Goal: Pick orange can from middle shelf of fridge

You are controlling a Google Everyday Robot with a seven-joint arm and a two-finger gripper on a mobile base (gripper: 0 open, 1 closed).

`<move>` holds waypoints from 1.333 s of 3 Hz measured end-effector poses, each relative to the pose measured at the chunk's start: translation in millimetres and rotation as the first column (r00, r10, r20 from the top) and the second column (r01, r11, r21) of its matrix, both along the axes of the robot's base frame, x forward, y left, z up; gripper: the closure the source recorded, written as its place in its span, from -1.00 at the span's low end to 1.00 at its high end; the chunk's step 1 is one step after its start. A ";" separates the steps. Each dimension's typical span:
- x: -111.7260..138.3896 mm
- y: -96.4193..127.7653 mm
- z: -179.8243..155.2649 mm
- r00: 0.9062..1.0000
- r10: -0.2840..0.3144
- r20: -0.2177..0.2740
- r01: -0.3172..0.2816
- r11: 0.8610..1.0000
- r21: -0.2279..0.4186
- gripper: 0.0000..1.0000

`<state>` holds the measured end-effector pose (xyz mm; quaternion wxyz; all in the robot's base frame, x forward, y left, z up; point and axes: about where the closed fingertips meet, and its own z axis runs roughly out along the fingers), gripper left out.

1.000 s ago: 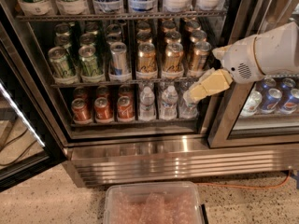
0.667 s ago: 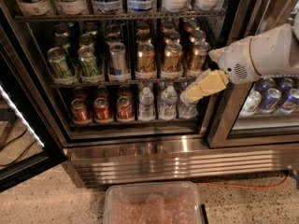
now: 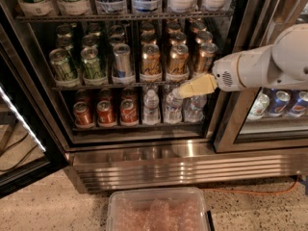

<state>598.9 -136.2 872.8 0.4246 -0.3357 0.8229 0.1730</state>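
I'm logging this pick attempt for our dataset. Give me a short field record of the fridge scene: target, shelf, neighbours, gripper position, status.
target: orange cans, upright, three columns
shelf: middle shelf of the fridge, door open
neighbours: green cans and silver-blue can, further toward the image's left
rack below: red cans, water bottles
gripper: gripper at the shelf's front edge, just below the orange cans, in front of the bottle tops
status: no can picked yet

Found pale-yellow pincer point(image 3: 184, 91) at front edge of thin dark wire middle shelf point(image 3: 96, 86), just beneath slim copper-orange metallic can point(image 3: 177, 60); overlaps clear plastic water bottle point(image 3: 173, 110) below.
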 end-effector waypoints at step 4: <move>34.7 6.3 14.4 0.987 -0.111 0.116 0.107 0.993 0.041 -0.88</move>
